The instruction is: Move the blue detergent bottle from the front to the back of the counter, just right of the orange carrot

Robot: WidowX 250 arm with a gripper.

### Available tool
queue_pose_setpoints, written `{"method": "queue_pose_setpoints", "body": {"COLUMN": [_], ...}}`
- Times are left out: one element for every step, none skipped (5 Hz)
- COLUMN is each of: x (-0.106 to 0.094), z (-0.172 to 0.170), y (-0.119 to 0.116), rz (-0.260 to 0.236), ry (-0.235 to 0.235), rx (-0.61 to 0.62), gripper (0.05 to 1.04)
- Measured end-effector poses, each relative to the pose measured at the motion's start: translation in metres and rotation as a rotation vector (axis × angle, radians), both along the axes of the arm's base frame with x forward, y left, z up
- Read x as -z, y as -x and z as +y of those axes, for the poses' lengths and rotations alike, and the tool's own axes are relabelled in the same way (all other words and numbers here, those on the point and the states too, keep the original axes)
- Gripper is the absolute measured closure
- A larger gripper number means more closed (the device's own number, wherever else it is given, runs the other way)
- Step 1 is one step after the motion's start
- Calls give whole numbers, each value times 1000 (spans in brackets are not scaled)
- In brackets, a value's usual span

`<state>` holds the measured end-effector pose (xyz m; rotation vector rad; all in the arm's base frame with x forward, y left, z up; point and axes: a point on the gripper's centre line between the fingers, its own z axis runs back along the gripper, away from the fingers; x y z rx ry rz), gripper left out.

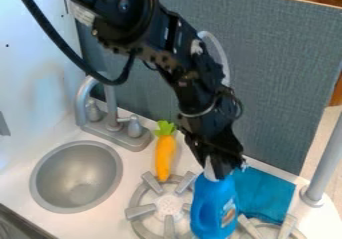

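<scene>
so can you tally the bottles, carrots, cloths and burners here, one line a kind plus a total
bottle: 1
carrot: 1
cloth: 1
burners: 2, one partly out of view
total: 5

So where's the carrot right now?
In the camera view, the carrot lies near the middle, to the right of the faucet and sink, its tip by the burner.
</scene>
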<state>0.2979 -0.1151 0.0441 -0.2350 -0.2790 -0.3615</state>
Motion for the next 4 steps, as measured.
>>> {"method": "queue_pose_setpoints", "body": {"x": [-6, -19, -17, -10], "z": [20, 37, 47, 52], "y": [-17, -40, -56, -65], "rz": [-21, -73, -96, -102], "ry": [15, 36, 25, 30], "rx": [-148, -308, -434, -529], "gripper": [619, 619, 619, 619]}}
